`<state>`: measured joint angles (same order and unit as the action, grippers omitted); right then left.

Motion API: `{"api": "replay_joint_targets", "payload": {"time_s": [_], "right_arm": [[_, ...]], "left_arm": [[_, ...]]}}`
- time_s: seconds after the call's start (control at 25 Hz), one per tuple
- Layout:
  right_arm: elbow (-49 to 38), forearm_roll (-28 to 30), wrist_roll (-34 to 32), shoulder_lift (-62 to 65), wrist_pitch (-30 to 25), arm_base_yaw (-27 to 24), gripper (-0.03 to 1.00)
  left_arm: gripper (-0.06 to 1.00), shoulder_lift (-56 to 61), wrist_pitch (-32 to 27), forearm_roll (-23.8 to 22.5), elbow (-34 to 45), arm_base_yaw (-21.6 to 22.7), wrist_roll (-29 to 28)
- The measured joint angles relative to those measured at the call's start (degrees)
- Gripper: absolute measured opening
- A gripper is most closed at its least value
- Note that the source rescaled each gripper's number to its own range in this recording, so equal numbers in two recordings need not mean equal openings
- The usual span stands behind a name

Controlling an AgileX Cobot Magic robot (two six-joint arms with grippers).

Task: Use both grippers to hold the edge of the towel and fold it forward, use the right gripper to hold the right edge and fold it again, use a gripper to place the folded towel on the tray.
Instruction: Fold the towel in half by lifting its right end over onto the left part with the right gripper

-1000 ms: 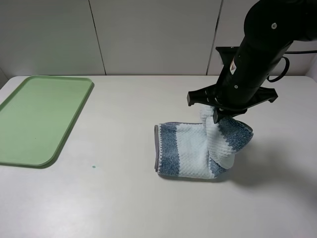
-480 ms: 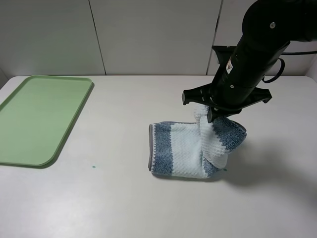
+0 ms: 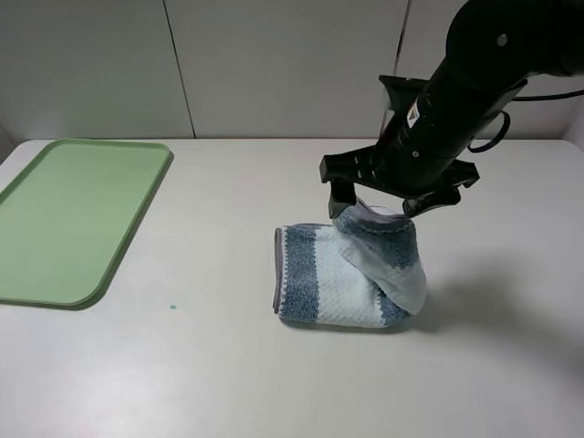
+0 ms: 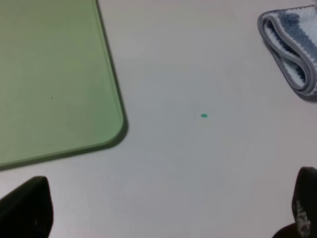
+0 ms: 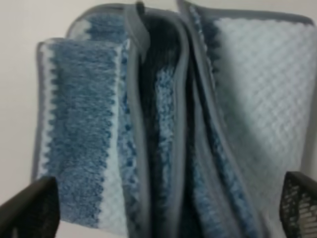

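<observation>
The striped towel (image 3: 342, 274) lies folded on the table right of centre. Its right part is turned over to the left and stands as a raised hump. My right gripper (image 3: 370, 210) hovers directly over that hump, touching its top. In the right wrist view the towel (image 5: 163, 114) fills the frame with several stacked layers, and my right gripper (image 5: 163, 213) has its fingertips (image 5: 29, 210) wide apart on either side. The light-green tray (image 3: 73, 219) lies at the far left, bare. My left gripper (image 4: 166, 213) is open over bare table, between the tray (image 4: 49, 74) and the towel (image 4: 292, 44).
A small green speck (image 3: 172, 307) marks the table between tray and towel. The table's back edge meets a white panelled wall (image 3: 274, 64). The right arm's black body (image 3: 474, 82) rises at the back right.
My right arm has moved left, carrying the towel's right edge over the rest of it. The lifted flap now sits lower and further left. The tray has not moved.
</observation>
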<state>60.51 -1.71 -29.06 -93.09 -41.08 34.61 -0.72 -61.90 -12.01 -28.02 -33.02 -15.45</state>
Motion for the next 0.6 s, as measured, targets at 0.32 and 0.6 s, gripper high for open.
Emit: {"api": "replay_joint_targets", "payload": {"time_s": [0.32,0.6], "right_arm": [[0.0,-2.7,0.7,0.1,2.5,0.0,1.0],[1.6,-3.6,0.9,3.3,0.9,0.0,1.0]], "left_arm": [[0.96,0.0,0.0,0.0,0.0,0.0,0.0],[0.96,0.0,0.0,0.0,0.0,0.0,0.0]]}}
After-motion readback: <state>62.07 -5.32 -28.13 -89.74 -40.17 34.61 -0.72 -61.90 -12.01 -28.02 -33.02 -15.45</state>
